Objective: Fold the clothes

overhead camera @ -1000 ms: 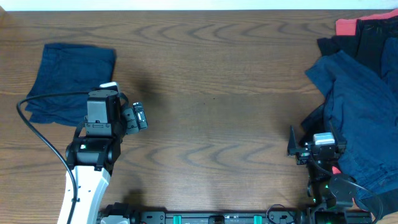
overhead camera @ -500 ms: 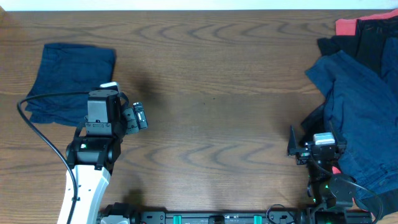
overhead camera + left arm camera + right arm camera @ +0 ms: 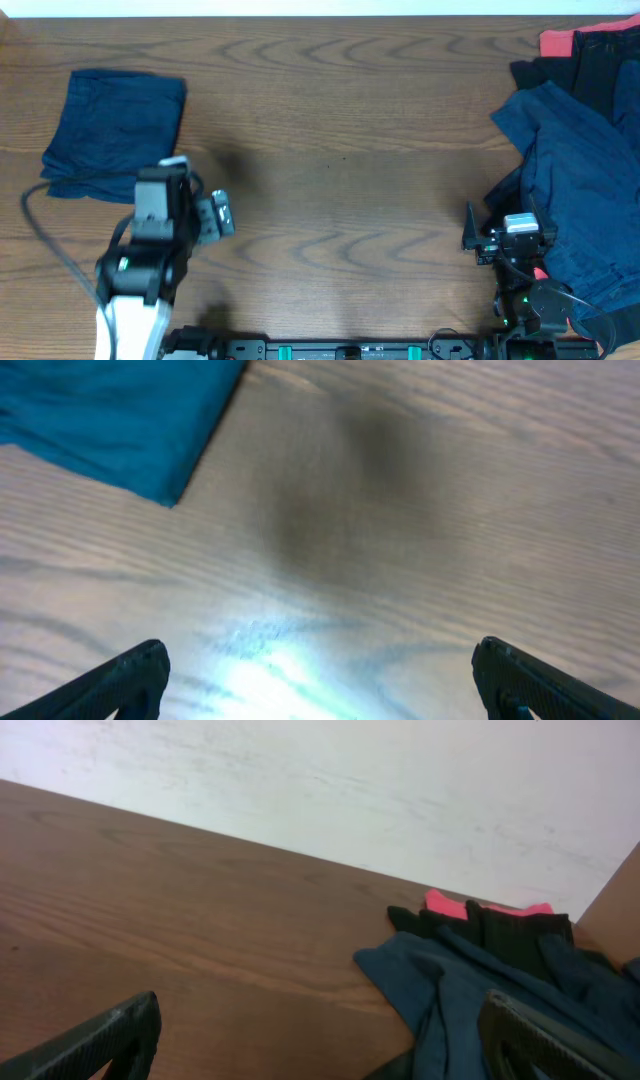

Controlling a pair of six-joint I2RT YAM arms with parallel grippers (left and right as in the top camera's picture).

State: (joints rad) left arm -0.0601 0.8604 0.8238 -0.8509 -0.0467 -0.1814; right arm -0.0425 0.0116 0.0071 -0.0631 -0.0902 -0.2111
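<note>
A folded navy garment (image 3: 115,130) lies at the worktop's (image 3: 340,150) left, while a rumpled heap of clothes (image 3: 580,180) runs off the right edge. Left fingers (image 3: 135,675) and right fingers (image 3: 120,1030) are spread wide and empty, partly cropped.

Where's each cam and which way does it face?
Overhead: above table, straight down; both arms, left hand, right hand.
Left wrist: low, aimed down at wood; own open fingertips at bottom.
Right wrist: low, facing across to the wall; own fingertips at bottom.
Shared: overhead and right wrist see the clothes pile; overhead and left wrist, the folded navy garment.
</note>
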